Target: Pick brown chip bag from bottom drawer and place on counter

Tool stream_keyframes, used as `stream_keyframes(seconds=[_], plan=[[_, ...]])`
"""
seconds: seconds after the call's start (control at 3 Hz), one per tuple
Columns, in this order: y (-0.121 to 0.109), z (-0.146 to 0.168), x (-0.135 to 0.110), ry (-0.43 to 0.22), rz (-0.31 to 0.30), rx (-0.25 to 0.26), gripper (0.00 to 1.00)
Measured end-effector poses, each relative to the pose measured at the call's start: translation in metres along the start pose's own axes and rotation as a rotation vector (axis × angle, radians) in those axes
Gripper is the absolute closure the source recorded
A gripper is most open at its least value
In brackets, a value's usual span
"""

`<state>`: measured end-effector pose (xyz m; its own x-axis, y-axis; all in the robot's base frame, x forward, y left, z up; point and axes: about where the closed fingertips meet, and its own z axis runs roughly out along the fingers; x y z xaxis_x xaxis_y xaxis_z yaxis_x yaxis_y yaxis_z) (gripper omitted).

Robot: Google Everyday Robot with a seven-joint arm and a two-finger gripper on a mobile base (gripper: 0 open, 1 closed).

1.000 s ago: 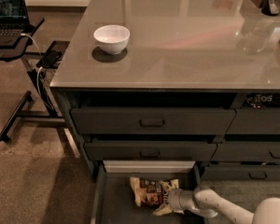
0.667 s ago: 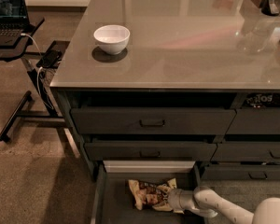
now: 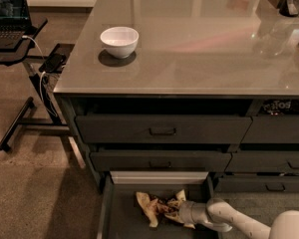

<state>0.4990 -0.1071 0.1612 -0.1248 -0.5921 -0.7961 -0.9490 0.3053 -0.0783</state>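
Note:
The bottom drawer (image 3: 120,218) stands pulled open at the foot of the left drawer stack. The brown chip bag (image 3: 154,205), cream-yellow with a dark panel, lies crumpled inside it. My gripper (image 3: 175,211) reaches in from the lower right on a white arm and is closed on the bag's right end. The bag rests on the drawer's floor, bunched at the gripper. The counter (image 3: 199,39) is the glossy grey top above the drawers.
A white bowl (image 3: 119,41) stands on the counter's left side. Two handled drawers (image 3: 162,129) sit above the open one. A dark packet with "Tos" lettering (image 3: 281,106) shows in the upper right drawer. A black laptop stand (image 3: 20,49) stands to the left.
The bag has shifted left and crumpled more in the gripper's hold. The arm has stayed practically still.

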Motion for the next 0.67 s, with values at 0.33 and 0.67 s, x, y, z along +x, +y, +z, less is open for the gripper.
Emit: stream_keyframes(seconds=[0.33,0.67], plan=[[0.0,0.0,0.0,0.0,0.0,0.0,1.0],[0.0,0.0,-0.0001,0.0,0.0,0.0,1.0]])
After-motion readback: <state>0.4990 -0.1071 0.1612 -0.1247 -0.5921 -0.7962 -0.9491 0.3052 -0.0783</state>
